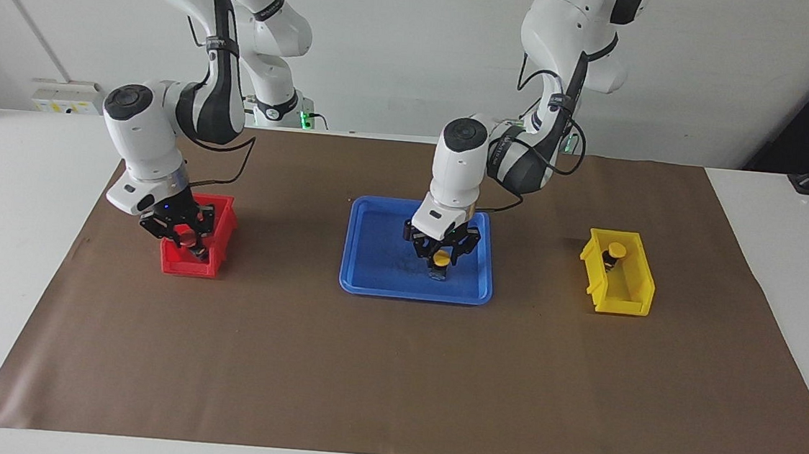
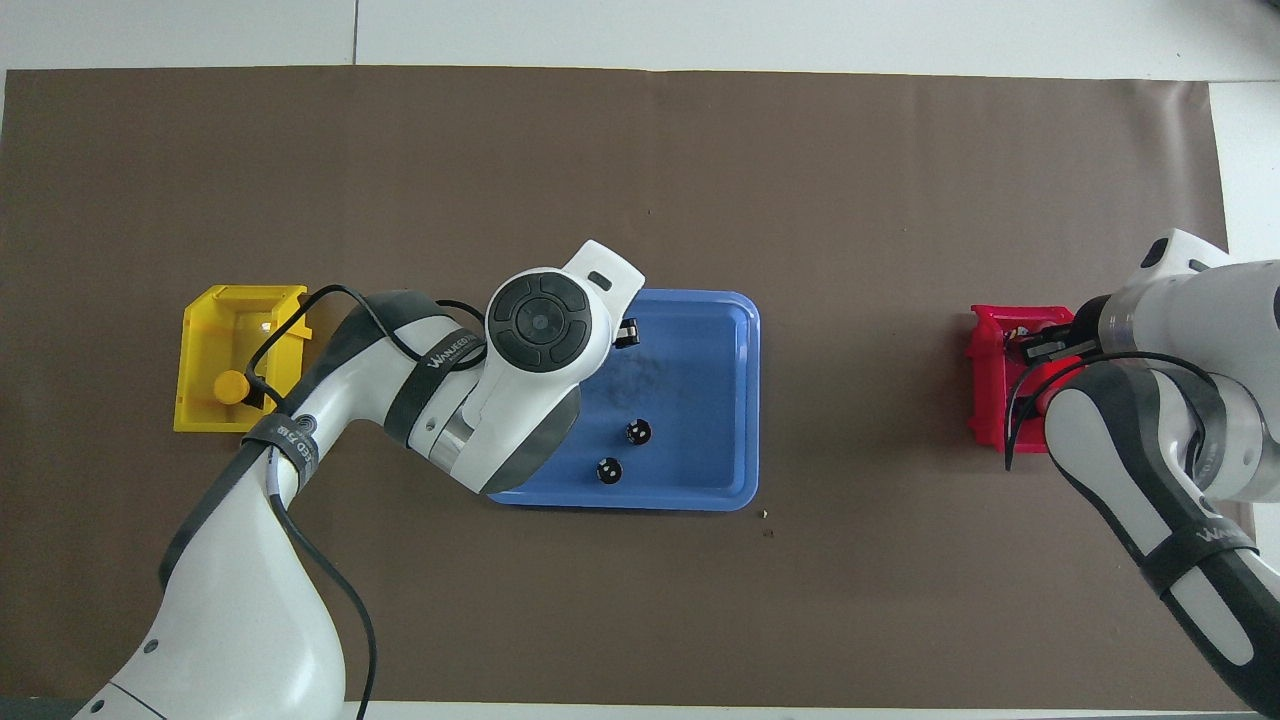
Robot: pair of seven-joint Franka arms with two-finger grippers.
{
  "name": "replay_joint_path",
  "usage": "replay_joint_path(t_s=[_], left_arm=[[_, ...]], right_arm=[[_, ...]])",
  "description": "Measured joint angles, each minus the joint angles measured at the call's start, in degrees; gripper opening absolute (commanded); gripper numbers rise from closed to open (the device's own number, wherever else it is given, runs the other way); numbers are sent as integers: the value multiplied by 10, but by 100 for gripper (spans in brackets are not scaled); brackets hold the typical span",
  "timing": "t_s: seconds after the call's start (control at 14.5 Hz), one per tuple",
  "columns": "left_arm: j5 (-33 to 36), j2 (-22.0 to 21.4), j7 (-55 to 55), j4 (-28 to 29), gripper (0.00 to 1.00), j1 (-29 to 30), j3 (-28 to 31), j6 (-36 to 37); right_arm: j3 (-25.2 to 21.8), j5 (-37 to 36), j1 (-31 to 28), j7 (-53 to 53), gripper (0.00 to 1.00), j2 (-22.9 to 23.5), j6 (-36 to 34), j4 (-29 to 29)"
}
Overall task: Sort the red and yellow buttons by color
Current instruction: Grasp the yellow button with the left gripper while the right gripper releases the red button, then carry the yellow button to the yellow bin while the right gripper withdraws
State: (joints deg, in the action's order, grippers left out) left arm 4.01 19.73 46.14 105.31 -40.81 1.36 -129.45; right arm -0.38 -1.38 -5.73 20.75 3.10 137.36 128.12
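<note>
Two bins, one tray, both arms down

Left gripper is part open around a yellow-capped push button over the blue plastic tray. Another yellow-capped button sits in the yellow plastic bin. Right gripper is inside the red plastic bin; its fingers are partly parted. Two dark capless cylinders lie in the tray.

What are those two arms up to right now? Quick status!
Left gripper in blue tray, around yellow button. Right gripper in red bin. One yellow button already in yellow bin. Nothing blocking.
</note>
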Motion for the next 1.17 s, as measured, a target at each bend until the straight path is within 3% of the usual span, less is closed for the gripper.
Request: replay_joint_path(t_s=[0.07,0.14,0.21,0.34,0.41,0.69,0.89,1.17], left_arm=[[0,0,1,0,9,0,0,0],[0,0,5,0,2,0,0,0],[0,0,11,0,2,0,0,0],[0,0,20,-4,2,0,2,-1],[0,-1,22,-10,1,1,5,0],[0,-48,-28,-52,1,45,16,78],[0,-103,-200,-58,2,154,21,157],[-1,-118,-406,-53,2,284,23,199]], right_arm=[[0,0,0,0,29,0,0,0],[0,0,0,0,34,0,0,0],[0,0,0,0,49,0,0,0],[0,0,0,0,94,0,-1,0],[-1,0,0,0,98,0,-3,0],[-2,0,-1,0,99,-3,-84,-44],[-1,0,1,-1,99,-10,-206,-137],[5,1,7,-68,99,-26,-361,-259]])
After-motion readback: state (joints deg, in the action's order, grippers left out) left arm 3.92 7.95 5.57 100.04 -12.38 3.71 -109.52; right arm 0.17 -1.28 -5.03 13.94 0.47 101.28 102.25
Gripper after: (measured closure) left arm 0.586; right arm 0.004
